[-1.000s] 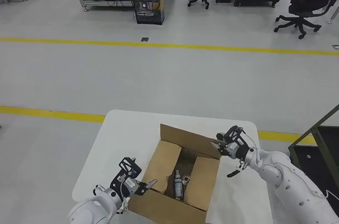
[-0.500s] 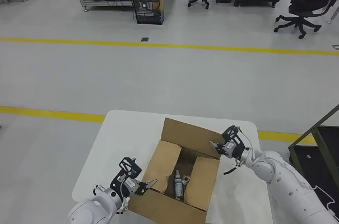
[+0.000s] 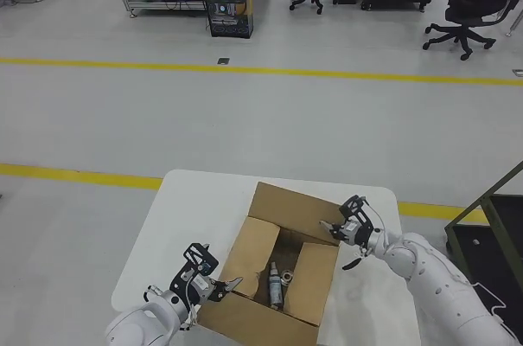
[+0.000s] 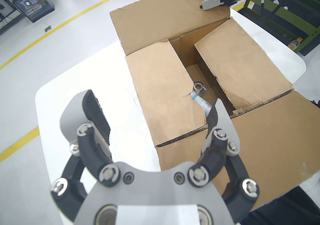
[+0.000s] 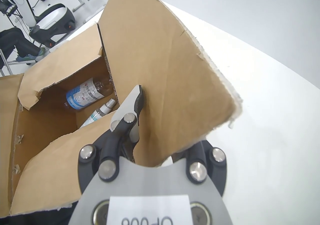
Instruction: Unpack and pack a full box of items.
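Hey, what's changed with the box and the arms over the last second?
The right pincer, shut on the far flap at its corner, shifted a little toward the robot's left, and the flap's free edge swung away from the robot, opening wider. The left pincer stayed open at the near corner of the box; box and bottles inside did not move.

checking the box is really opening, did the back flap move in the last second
Yes. In the top view the back flap has swung outward, its top edge nearer the far side of the table, gripped by the right tool.
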You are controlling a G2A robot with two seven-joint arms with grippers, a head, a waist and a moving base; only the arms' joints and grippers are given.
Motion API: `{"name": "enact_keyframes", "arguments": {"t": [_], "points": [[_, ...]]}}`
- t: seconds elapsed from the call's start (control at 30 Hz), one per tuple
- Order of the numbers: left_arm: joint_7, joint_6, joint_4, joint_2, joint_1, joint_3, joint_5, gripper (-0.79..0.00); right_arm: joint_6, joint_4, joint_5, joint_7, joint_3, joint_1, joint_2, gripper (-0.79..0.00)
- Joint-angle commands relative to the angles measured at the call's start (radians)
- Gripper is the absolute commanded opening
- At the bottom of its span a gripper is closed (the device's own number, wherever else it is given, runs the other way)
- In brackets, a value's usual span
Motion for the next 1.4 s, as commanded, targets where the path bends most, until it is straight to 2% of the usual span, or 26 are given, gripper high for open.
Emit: {"name": "enact_keyframes", "arguments": {"t": [0.0, 0.37, 0.67, 0.7, 0.73, 0.77, 0.8, 0.9, 0.97, 1.07, 1.33, 1.37], "points": [[0.0, 0.0, 0.0, 0.0, 0.0, 0.0, 0.0, 0.0, -0.002, 0.01, -0.005, 0.002, -0.002, 0.012, -0.004, -0.785], [0.0, 0.0, 0.0, 0.0, 0.0, 0.0, 0.0, 0.0, -0.073, 0.058, -0.099, 0.041, -0.03, 0.124, -0.03, -0.785], [0.0, 0.0, 0.0, 0.0, 0.0, 0.0, 0.0, 0.0, -0.077, 0.132, -0.12, 0.041, -0.072, 0.174, -0.067, -0.785], [0.0, 0.0, 0.0, 0.0, 0.0, 0.0, 0.0, 0.0, -0.077, 0.142, -0.115, 0.041, -0.075, 0.177, -0.071, -0.767], [0.0, 0.0, 0.0, 0.0, 0.0, 0.0, 0.0, 0.0, -0.08, 0.152, -0.107, 0.039, -0.078, 0.179, -0.075, -0.708], [0.0, 0.0, 0.0, 0.0, 0.0, 0.0, 0.0, 0.0, -0.08, 0.164, -0.098, 0.037, -0.079, 0.181, -0.079, -0.585], [0.0, 0.0, 0.0, 0.0, 0.0, 0.0, 0.0, 0.0, -0.081, 0.174, -0.092, 0.037, -0.081, 0.184, -0.083, -0.511], [0.0, 0.0, 0.0, 0.0, 0.0, 0.0, 0.0, 0.0, -0.091, 0.202, -0.078, 0.033, -0.086, 0.193, -0.094, -0.493], [0.0, 0.0, 0.0, 0.0, 0.0, 0.0, 0.0, 0.0, -0.097, 0.217, -0.081, 0.031, -0.09, 0.2, -0.099, -0.551], [0.0, 0.0, 0.0, 0.0, 0.0, 0.0, 0.0, 0.0, -0.104, 0.235, -0.083, 0.023, -0.093, 0.208, -0.107, -0.542], [0.0, 0.0, 0.0, 0.0, 0.0, 0.0, 0.0, 0.0, -0.124, 0.257, -0.082, -0.05, -0.06, 0.215, -0.106, -0.394], [0.0, 0.0, 0.0, 0.0, 0.0, 0.0, 0.0, 0.0, -0.128, 0.251, -0.088, -0.065, -0.051, 0.212, -0.101, -0.329]]}}
